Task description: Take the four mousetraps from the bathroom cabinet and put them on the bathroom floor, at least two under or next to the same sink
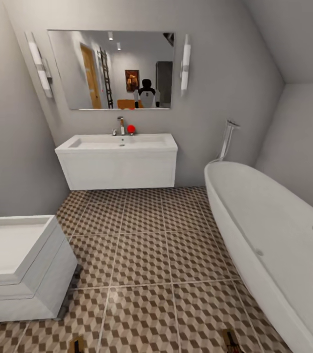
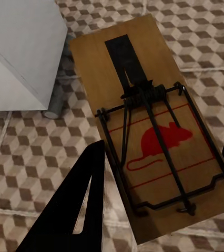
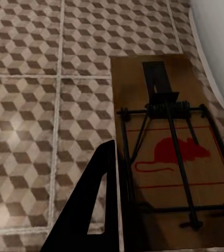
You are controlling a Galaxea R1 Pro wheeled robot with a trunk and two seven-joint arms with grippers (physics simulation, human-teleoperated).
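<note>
You carry one mousetrap in each arm, and the relation that matters now is that the bathroom sink stands straight ahead of you, well apart, across the open tiles. In the left wrist view, the left mousetrap sits between the two dark fingers of the left pincer, which seems pressed onto the board's sides; its long axis runs along the fingers, the wire spring pointing away from the wrist, and it looks lifted above the tiles. In the right wrist view, the right mousetrap lies the same way in the right pincer, which also seems to pinch it. From the head view only the tips of both boards show at the lower edge, so both arms are about equally far from the sink. The bathroom floor is free between the white cabinet on your left and the bathtub on your right. I judge that you should roll forward first, then lower the boards flat near the space under the basin, and keep the right arm away from the tub wall.
</note>
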